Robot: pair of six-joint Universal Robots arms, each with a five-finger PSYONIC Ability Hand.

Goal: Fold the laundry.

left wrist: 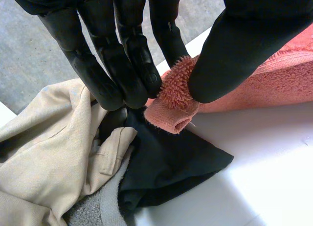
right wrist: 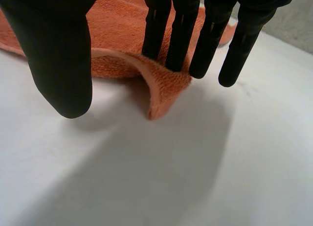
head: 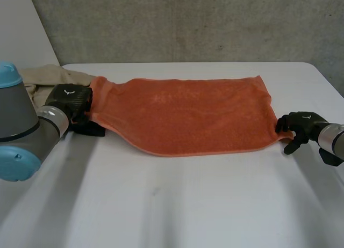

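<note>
An orange towel (head: 188,114) lies spread flat across the white table (head: 188,205), long side running left to right. My left hand (head: 70,100) is at its left end. There the thumb (left wrist: 230,55) and fingers (left wrist: 127,64) pinch the towel's rolled corner (left wrist: 176,99). My right hand (head: 301,127) is at the towel's near right corner. Its fingers (right wrist: 181,35) are straight, with their tips against the curled-up corner (right wrist: 161,84). The thumb (right wrist: 58,55) stands apart, off the cloth.
A heap of other laundry sits at the back left by my left hand: a beige garment (left wrist: 44,138), a black cloth (left wrist: 171,162) and a grey one (left wrist: 98,206). A concrete wall (head: 188,22) rises behind the table.
</note>
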